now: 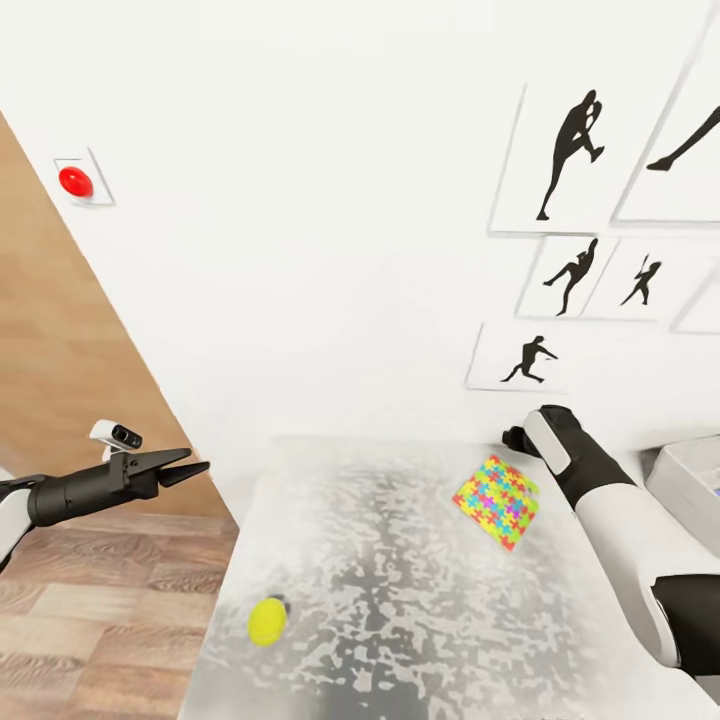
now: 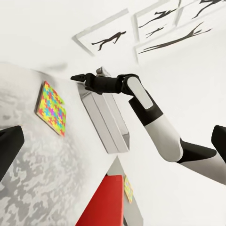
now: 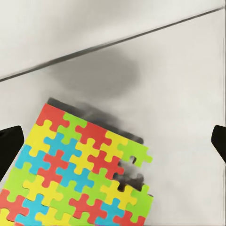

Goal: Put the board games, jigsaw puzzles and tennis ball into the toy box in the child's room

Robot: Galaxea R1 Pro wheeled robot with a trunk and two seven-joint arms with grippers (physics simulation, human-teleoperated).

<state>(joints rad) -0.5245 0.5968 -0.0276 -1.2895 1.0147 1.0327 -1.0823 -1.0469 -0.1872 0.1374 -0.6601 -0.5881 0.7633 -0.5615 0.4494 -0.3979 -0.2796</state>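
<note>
Lying flat on the pale table (image 1: 400,640), the jigsaw puzzle (image 1: 497,500) sits toward the far right part of the top, turned so one corner points at the wall. Just beyond it, nearer the wall, hangs the right gripper (image 1: 517,437), so this arm is plainly the nearer one; its wrist view looks down on the puzzle's far corner (image 3: 80,174), with dark fingertips at either edge of that frame, spread wide and holding nothing. Right of the puzzle stands the toy box (image 1: 690,480), close by. The tennis ball (image 1: 267,620) rests well apart, near the table's left front. Off the table's left side, the left gripper (image 1: 185,468) hovers empty, jaws parted.
</note>
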